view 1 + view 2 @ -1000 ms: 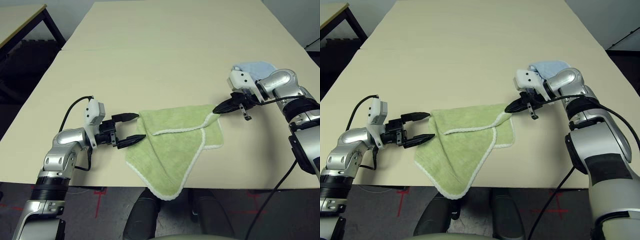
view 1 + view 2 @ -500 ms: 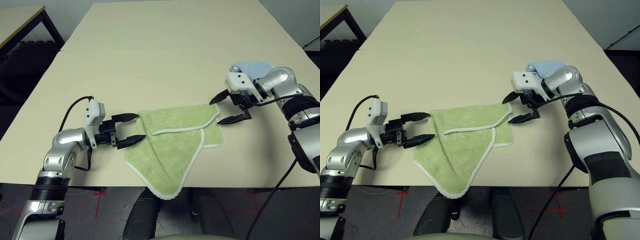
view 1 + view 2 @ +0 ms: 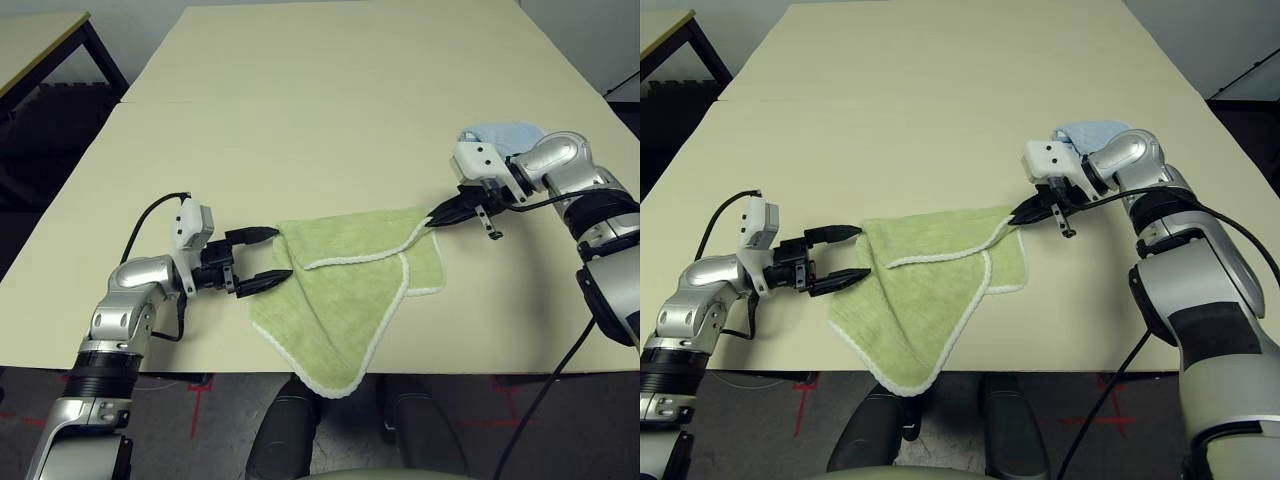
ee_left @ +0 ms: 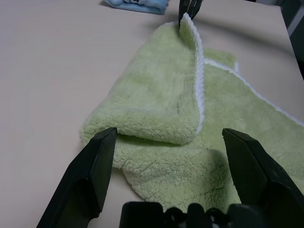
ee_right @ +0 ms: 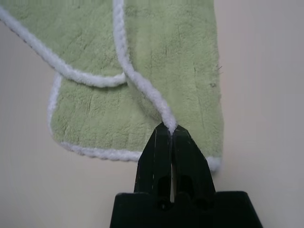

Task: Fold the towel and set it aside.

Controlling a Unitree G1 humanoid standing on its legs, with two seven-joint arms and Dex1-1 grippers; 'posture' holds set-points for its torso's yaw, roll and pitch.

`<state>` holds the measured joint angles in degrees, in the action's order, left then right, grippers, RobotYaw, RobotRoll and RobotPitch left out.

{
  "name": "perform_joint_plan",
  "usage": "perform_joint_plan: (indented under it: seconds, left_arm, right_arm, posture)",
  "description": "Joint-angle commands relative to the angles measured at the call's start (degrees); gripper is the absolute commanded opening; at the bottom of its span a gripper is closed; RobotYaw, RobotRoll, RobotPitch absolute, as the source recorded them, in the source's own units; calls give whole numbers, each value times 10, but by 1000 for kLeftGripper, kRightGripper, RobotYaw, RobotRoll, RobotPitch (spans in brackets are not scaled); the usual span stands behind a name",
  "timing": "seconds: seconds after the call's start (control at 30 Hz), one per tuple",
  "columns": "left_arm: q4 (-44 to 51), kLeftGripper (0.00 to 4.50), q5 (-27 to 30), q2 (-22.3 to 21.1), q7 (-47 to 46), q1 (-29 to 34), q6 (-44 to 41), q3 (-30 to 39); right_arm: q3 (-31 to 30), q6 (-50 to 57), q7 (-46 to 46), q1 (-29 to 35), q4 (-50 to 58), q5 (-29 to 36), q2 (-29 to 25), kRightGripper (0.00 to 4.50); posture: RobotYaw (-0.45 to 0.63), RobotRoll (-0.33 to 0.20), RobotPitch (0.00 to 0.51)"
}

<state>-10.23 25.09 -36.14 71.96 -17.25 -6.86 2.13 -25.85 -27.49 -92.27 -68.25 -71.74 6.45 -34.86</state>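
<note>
The light green towel (image 3: 345, 290) lies partly folded near the table's front edge, its white stitched border showing, and its near corner hangs over that edge. My right gripper (image 3: 437, 217) is shut on the white-edged corner at the towel's far right. The right wrist view shows the border (image 5: 142, 90) pinched at the gripper's (image 5: 170, 130) closed tips. My left gripper (image 3: 272, 254) stands open at the towel's left side. Its fingers (image 4: 90, 175) spread either side of the folded edge (image 4: 156, 99), just short of it.
A smaller light blue cloth (image 3: 505, 135) lies behind my right forearm, near the table's right edge. The cream table (image 3: 330, 110) stretches far back, with a seam across it. Another table (image 3: 40, 40) stands off to the far left.
My right gripper opened beside the towel's far right corner half a second ago and has now shut on that corner's white edge. The left arm and gripper have not moved.
</note>
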Motion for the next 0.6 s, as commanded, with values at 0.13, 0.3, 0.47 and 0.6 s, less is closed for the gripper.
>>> perform_joint_plan:
  seconds: [0.13,0.3,0.47,0.6]
  left_arm:
    - [-5,4500,-4,-7,-26,6,-18,14]
    - [8,4500,-5,-16,-101,0,-46,53]
    - [59,4500,13,-20,-145,18,-88,84]
    - [76,4500,14,-9,-169,16,-113,84]
  right_arm:
    - [142,66,15,-21,-6,59,33,66]
    - [212,46,106,-6,1,53,58,66]
    - [258,11,240,14,8,43,93,66]
    - [279,-15,308,7,16,37,135,66]
  posture:
    - [54,0,128]
    - [53,0,131]
    - [63,0,132]
    - [60,0,130]
